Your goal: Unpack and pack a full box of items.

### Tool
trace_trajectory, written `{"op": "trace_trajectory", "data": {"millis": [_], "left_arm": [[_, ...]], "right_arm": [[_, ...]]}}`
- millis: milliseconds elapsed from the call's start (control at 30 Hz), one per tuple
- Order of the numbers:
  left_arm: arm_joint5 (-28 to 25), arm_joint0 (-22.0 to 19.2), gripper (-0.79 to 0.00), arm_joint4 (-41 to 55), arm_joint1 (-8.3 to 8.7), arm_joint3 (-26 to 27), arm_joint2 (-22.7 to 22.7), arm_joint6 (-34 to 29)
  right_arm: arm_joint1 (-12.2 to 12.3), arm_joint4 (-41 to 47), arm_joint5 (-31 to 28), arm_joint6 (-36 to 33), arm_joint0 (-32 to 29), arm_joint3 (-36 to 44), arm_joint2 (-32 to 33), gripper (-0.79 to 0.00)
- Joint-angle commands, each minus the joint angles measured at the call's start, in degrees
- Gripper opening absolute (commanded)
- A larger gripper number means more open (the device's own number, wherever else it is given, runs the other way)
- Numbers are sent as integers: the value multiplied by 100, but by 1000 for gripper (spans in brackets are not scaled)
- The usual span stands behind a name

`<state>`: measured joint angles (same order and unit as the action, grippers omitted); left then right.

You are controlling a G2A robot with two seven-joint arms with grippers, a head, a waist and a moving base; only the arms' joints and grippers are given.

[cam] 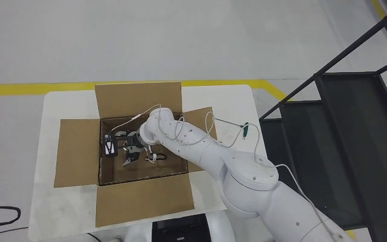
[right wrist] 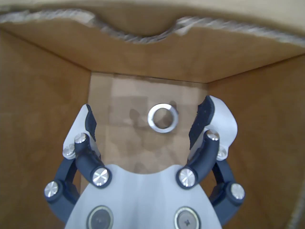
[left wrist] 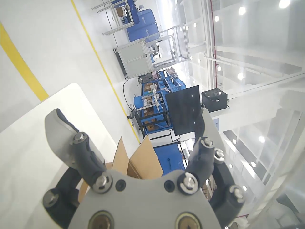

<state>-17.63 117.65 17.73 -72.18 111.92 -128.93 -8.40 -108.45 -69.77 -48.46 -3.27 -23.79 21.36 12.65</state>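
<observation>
Top view: cardboard box (cam: 142,199), four flaps spread, at the middle of the white bench (cam: 66,106). The right arm enters from 4 o'clock. The right tool (cam: 129,156) is low inside, toward the 9 o'clock wall.

Left wrist view: left tool (left wrist: 131,115) released, nothing between its fingers. Bench (left wrist: 35,132) and box flaps (left wrist: 143,158) lie beyond it.

Right wrist view: right tool (right wrist: 149,109) released, down inside the cardboard box (right wrist: 35,96). A metal ring (right wrist: 163,130) lies flat on the box floor, just ahead of the fingertips, untouched.
</observation>
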Motion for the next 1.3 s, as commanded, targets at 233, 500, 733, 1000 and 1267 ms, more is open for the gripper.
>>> {"op": "trace_trajectory", "data": {"millis": [233,500,733,1000,1267], "left_arm": [[0,-1,0,0,0,0,0,0],[0,-1,0,0,0,0,0,0],[0,-1,0,0,0,0,0,0],[0,-1,0,0,0,0,0,0],[0,-1,0,0,0,0,0,0]], "right_arm": [[121,400,569,-576,-285,18,299,0],[88,524,1245,-1322,-512,584,432,0],[77,511,2113,-2112,-697,881,546,0],[208,687,2053,-1878,-754,1029,879,0],[274,734,1894,-2020,-719,990,1037,0]]}}
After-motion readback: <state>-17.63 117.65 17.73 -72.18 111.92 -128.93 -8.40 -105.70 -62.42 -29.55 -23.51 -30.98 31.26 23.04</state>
